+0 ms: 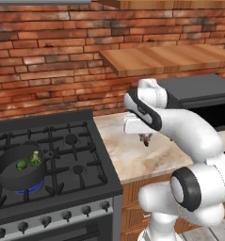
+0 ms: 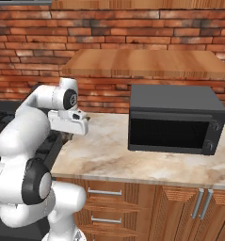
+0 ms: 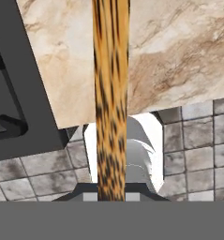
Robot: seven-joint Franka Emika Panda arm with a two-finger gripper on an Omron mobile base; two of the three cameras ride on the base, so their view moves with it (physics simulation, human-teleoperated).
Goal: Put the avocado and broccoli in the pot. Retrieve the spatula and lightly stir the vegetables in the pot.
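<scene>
Avocado (image 1: pixel 21 164) and broccoli (image 1: pixel 36 157) both already in the pot (image 1: pixel 20 168), sitting on the stove's (image 1: pixel 81 155) front-left burner, blue flame showing under it; loading half looks done. Spatula (image 3: pixel 110 93) retrieved: clamped in the gripper (image 1: pixel 145 139), jaws closed tight on it, hovering above the marble counter (image 2: pixel 147 160) just right of the stove edge, well apart from the pot. In the hand view, long axis runs straight out along the gripper's line, orange with black spots, crossing the counter edge; held end down at the jaws, far end cut off by the frame, so head or handle can't be told. In the left base view, only a small dark stub visible below the hand. Left to do, judging by this: carry over to the pot, dip in, stir lightly.
</scene>
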